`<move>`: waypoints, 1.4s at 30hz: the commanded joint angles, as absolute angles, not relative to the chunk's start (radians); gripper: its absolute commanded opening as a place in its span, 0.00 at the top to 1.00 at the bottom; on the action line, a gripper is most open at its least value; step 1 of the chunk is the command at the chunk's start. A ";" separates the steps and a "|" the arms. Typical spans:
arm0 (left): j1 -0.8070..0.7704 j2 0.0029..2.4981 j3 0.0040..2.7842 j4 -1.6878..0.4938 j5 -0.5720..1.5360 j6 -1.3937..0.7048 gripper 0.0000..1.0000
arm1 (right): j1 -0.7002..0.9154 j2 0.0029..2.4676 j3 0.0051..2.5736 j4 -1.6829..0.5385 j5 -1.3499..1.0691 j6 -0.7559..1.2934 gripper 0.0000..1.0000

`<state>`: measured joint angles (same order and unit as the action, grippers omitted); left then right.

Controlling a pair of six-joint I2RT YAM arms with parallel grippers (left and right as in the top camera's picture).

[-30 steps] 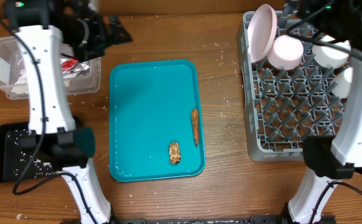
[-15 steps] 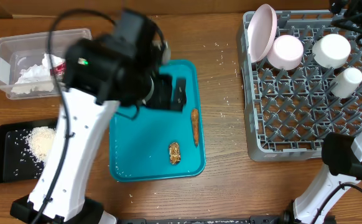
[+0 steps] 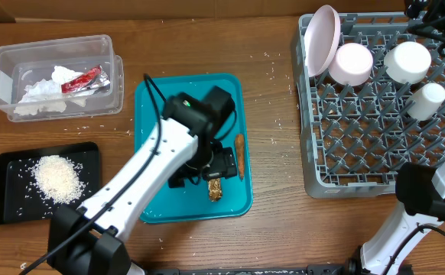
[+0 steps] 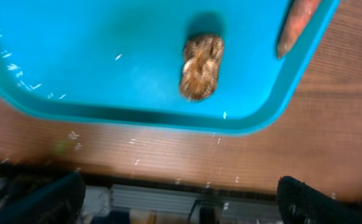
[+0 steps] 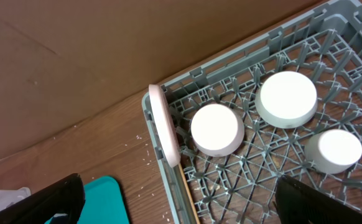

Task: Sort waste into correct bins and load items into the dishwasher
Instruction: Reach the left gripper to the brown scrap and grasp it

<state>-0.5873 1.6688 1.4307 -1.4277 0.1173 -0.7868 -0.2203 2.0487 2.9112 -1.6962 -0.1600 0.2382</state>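
The left hand [image 3: 206, 169] hangs wide open over the teal tray [image 3: 169, 107], the nutty chunk [image 4: 201, 66] just ahead of its fingertips and the sausage [image 4: 296, 25] ahead to one side. The right hand [image 5: 184, 202], also spread wide and empty, is above the dish rack [image 5: 231, 180], whose white dishes [image 5: 215, 129] lie beyond its fingers; the plate [image 5: 163, 134] stands on edge

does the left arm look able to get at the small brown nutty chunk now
Likely yes: the left arm's open fingers hang just above the small brown nutty chunk, nothing covers it, the thin brown sausage lies apart.
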 commanded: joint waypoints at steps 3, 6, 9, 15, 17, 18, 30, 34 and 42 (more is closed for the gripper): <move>-0.643 1.656 1.279 -1.250 0.062 -0.925 0.00 | -0.220 2.029 2.918 -1.694 -0.166 0.231 0.00; -0.648 1.661 1.217 -1.174 0.043 -0.973 0.00 | -0.220 2.029 2.918 -1.694 -0.166 0.231 0.00; -0.646 1.671 1.159 -1.103 -0.007 -1.036 0.00 | -0.220 2.029 2.918 -1.694 -0.166 0.231 0.00; -0.647 1.688 1.045 -0.858 -0.016 -1.018 0.00 | -0.220 2.029 2.918 -1.694 -0.166 0.231 0.00; -0.647 1.701 1.036 -0.821 -0.015 -0.987 0.00 | -0.220 2.029 2.918 -1.694 -0.166 0.231 0.00; -0.647 1.711 1.036 -0.818 -0.015 -0.986 0.00 | -0.220 2.029 2.918 -1.694 -0.166 0.231 0.00; -0.651 1.848 1.036 -0.848 -0.003 -0.964 0.22 | -0.220 2.029 2.918 -1.694 -0.166 0.231 0.00; -0.651 1.849 1.036 -0.856 0.001 -0.964 0.36 | -0.220 2.029 2.918 -1.694 -0.166 0.231 0.00; -0.624 1.848 1.050 -0.863 0.080 -0.965 0.73 | -0.220 2.029 2.918 -1.694 -0.166 0.231 0.00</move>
